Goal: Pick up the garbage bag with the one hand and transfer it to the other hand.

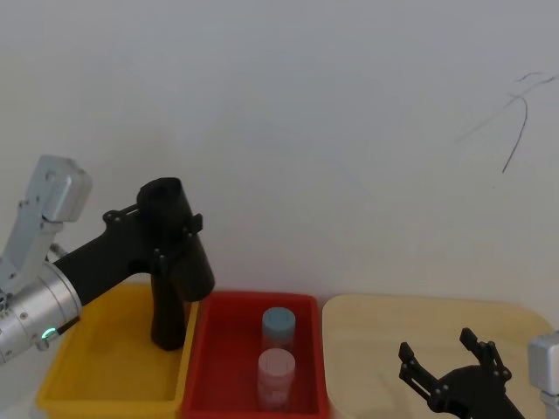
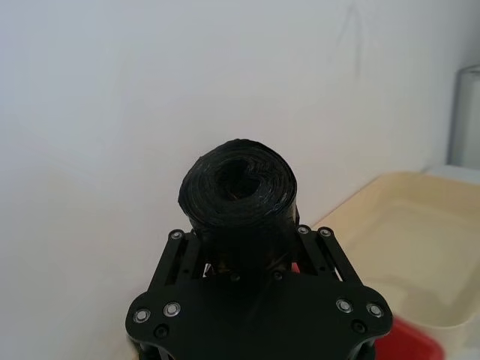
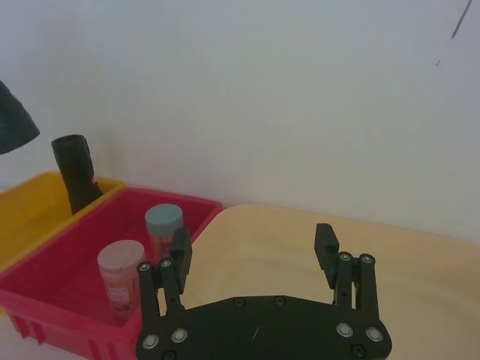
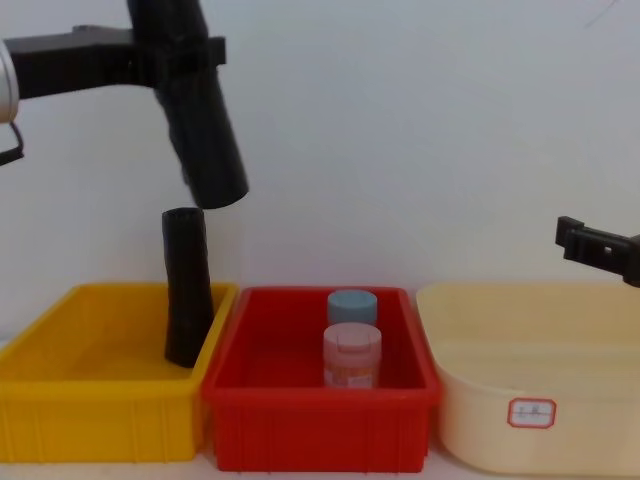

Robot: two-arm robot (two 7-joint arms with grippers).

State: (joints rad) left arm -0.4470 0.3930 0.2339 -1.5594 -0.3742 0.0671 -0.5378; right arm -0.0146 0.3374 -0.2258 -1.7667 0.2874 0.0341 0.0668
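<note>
Plain white wall [image 1: 349, 105] behind three bins in a row: yellow bin [image 4: 100, 420] on the robot's left, red bin [image 4: 320, 430] in the middle, beige bin [image 4: 470, 420] on the right. The left gripper [image 4: 185, 55] is clamped on the bag [image 4: 210, 140], its fingers pressed against the roll's upper half. The bag hangs in the air above the yellow bin, tilted, its free lower end pointing towards the red bin. Below it, and apart from it, a slim roll [image 4: 187, 290] stands in the yellow bin, leaning at the wall next to the red bin. Two jars [image 4: 352, 340] stand in the red bin. The right gripper [image 3: 253, 244] sits low over the beige bin, fingers spread wide, holding nothing. Step in hand, as judged: bringing the bag across for the handover. To do it well, carry the bag rightwards high enough to clear the jars, raise the right gripper to meet it, and present the free lower end squarely between the spread fingers. The right gripper should close firmly on the glossy film, well apart from the left's hold, before the left lets go
</note>
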